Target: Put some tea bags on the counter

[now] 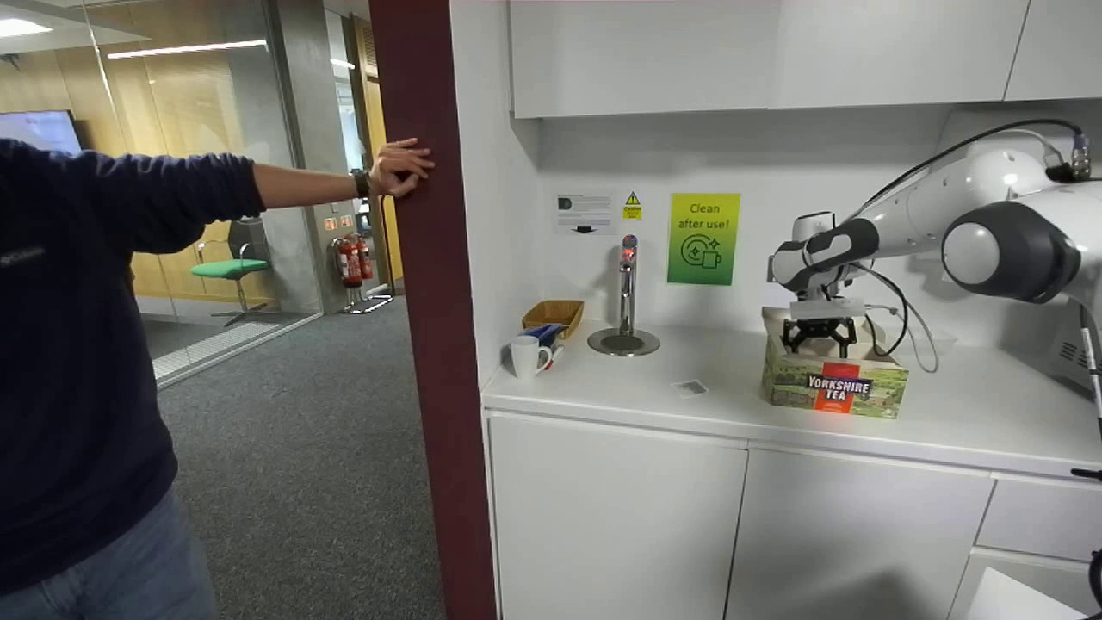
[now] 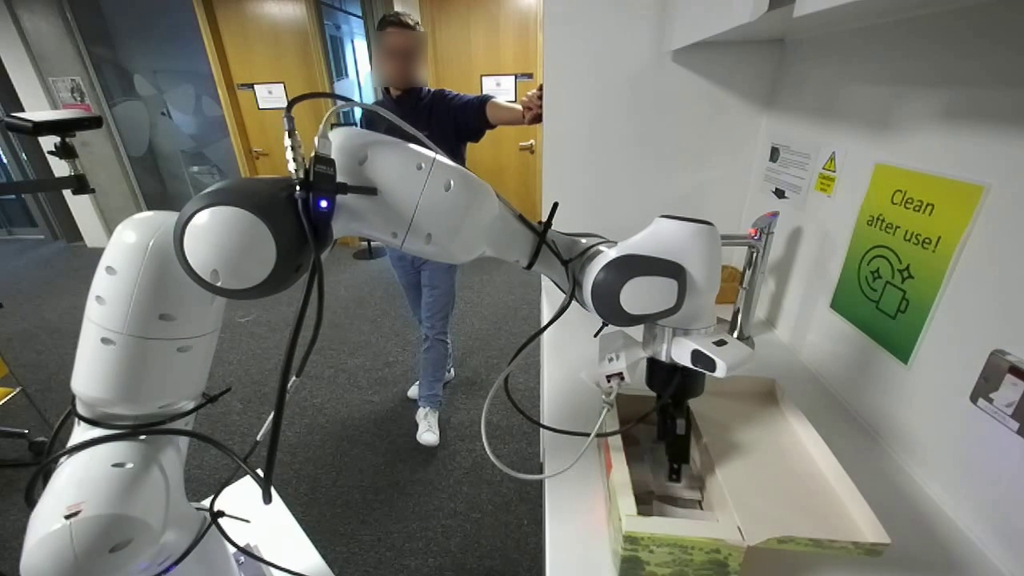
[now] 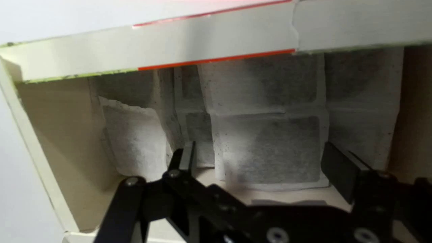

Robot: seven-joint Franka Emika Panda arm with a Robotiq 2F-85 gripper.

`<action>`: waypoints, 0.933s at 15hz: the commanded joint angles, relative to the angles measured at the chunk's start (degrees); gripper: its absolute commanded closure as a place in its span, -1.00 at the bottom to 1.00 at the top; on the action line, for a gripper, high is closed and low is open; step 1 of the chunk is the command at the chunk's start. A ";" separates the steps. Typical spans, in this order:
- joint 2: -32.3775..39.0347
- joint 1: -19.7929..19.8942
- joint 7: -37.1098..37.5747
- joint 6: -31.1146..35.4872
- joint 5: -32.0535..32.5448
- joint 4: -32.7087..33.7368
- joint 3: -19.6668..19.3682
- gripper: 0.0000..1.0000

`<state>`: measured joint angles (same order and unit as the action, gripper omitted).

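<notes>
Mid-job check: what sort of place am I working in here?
Probably an office kitchenette: a tap stands on the white counter near a "Clean after use!" sign, and a green-seated chair shows behind a glass wall.

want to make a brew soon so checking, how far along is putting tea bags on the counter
Done: what looks like a tea bag lies flat on the counter. In hand: the gripper reaches into the open box, jaws apart, gripping nothing. Left, probably: closing on one of the tea bags seen inside, lifting it out and setting it on the counter.
</notes>
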<state>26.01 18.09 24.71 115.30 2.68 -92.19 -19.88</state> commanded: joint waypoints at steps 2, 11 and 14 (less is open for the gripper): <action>1.20 0.26 0.74 -1.67 -0.88 2.45 0.13 -1.00; 1.47 0.13 0.77 -1.69 -0.80 2.43 0.22 -1.00; 1.59 0.15 0.72 -1.68 -0.77 2.42 0.21 -1.00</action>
<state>26.70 18.00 24.71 115.28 2.66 -91.94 -19.76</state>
